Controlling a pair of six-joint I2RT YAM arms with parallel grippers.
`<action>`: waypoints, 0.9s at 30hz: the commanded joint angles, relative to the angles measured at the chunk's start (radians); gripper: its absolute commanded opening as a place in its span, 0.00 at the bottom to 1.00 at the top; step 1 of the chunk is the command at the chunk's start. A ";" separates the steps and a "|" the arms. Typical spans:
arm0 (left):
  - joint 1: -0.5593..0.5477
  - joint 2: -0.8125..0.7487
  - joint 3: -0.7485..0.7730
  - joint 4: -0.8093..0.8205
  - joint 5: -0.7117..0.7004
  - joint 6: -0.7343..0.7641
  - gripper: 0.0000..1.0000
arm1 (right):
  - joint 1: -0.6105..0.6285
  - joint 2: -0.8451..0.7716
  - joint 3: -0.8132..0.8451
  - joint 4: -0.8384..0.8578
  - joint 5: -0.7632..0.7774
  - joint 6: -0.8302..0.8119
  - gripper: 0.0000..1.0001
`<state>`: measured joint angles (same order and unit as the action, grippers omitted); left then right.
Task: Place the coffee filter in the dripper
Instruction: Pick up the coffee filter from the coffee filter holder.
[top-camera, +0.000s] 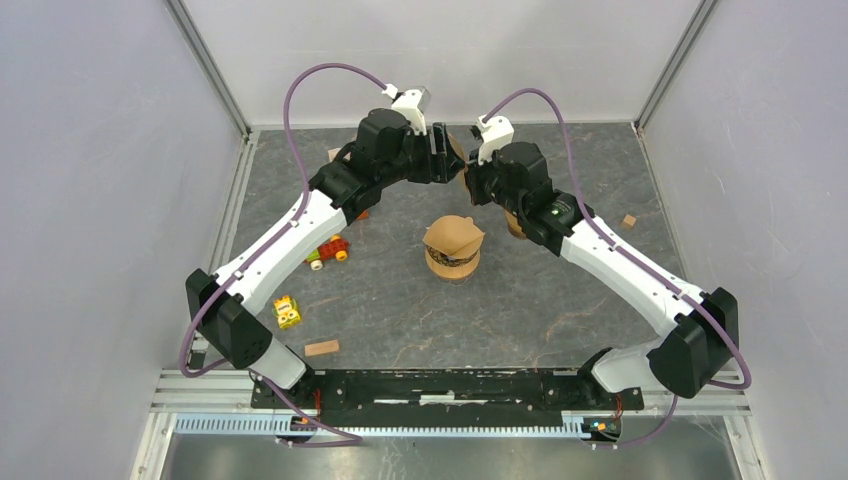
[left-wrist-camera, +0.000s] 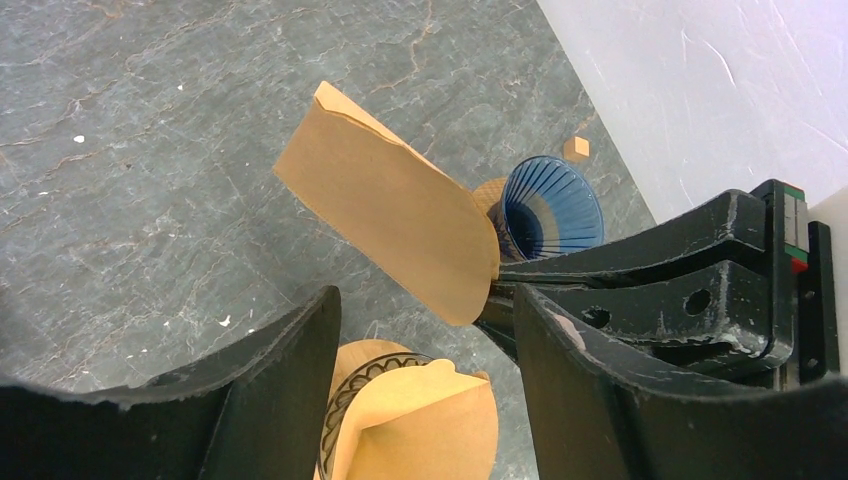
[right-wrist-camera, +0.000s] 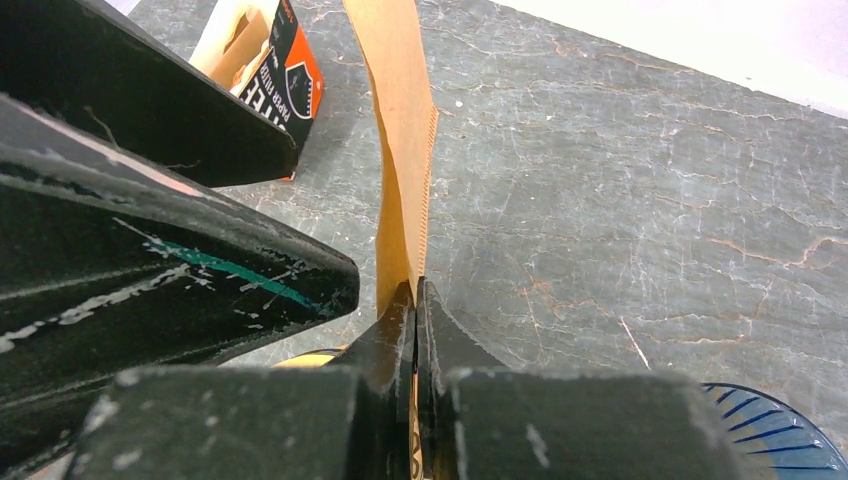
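Observation:
My right gripper (right-wrist-camera: 415, 295) is shut on the lower edge of a flat brown paper coffee filter (right-wrist-camera: 405, 150) and holds it upright above the table. The same filter shows in the left wrist view (left-wrist-camera: 390, 205) and between both grippers at the back centre (top-camera: 456, 148). My left gripper (left-wrist-camera: 425, 310) is open and empty, right beside the filter (top-camera: 440, 158). A blue ribbed dripper (left-wrist-camera: 550, 205) stands under the right arm, its rim also in the right wrist view (right-wrist-camera: 780, 435). A second dripper (top-camera: 453, 250) at the table's centre holds a folded filter (left-wrist-camera: 430, 415).
A filter box (right-wrist-camera: 270, 70) lies at the back left. A red and yellow toy (top-camera: 328, 250), a yellow toy (top-camera: 287, 312) and a wooden block (top-camera: 321, 348) lie on the left. A small wooden cube (top-camera: 628, 221) lies on the right.

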<state>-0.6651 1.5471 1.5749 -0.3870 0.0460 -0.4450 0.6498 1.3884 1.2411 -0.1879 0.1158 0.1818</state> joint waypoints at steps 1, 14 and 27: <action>-0.002 0.004 0.018 0.044 0.011 0.005 0.70 | 0.000 -0.032 -0.005 0.047 0.003 -0.005 0.00; -0.003 0.032 0.016 0.040 0.015 0.000 0.66 | 0.000 -0.034 0.001 0.042 -0.007 -0.009 0.00; -0.002 0.056 0.036 0.034 -0.006 0.017 0.57 | 0.001 -0.043 -0.009 0.045 -0.009 -0.009 0.00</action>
<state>-0.6651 1.5982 1.5753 -0.3874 0.0547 -0.4446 0.6498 1.3849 1.2331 -0.1883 0.1097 0.1783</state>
